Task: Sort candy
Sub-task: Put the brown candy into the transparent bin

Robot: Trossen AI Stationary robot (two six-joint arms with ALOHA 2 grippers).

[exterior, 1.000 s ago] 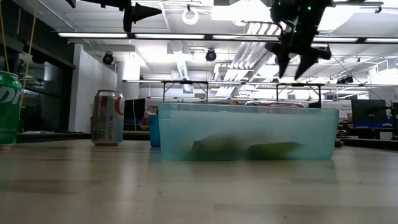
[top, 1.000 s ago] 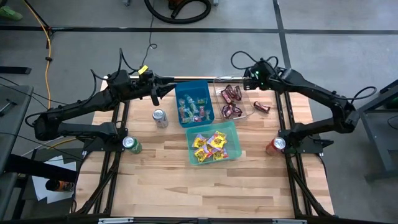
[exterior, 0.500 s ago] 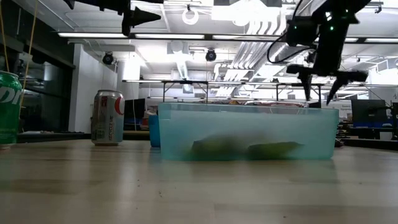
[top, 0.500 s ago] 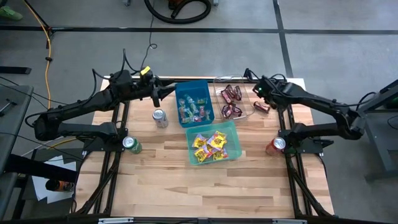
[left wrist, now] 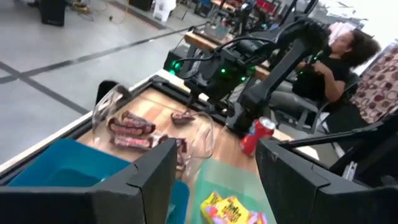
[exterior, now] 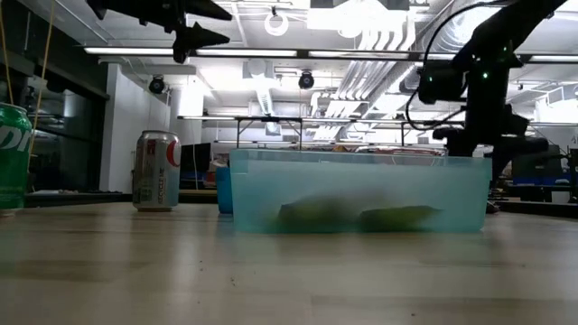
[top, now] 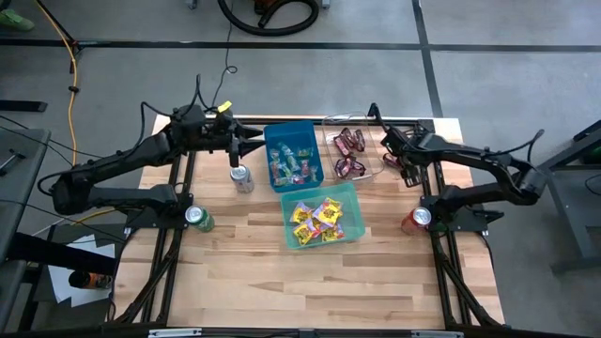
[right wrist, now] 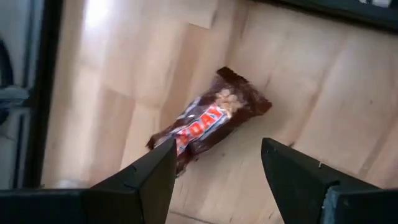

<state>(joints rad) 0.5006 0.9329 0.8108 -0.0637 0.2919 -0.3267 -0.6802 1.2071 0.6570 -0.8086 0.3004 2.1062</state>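
Even overhead light is falling on the wooden surface (top: 244, 263) in the high view; shadows are lying soft and short. In the low view, ceiling strip lights (exterior: 144, 51) are glaring white, turning the arms into silhouettes, and the near surface is blurring. The left wrist view is running soft, with far background washing out bright. A pale glare patch is showing beside the candy bar (right wrist: 208, 127).

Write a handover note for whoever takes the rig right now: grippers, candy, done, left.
Right gripper: open, directly above the loose maroon bar lying on the table beside the clear tray. Not yet gripped.
Left gripper: open, empty, hovering near the silver can.
Done: small mixed pieces in the blue bin, yellow packets in the teal bin, maroon bars in the clear tray.
Left: pick up the loose bar, probably into the clear tray.
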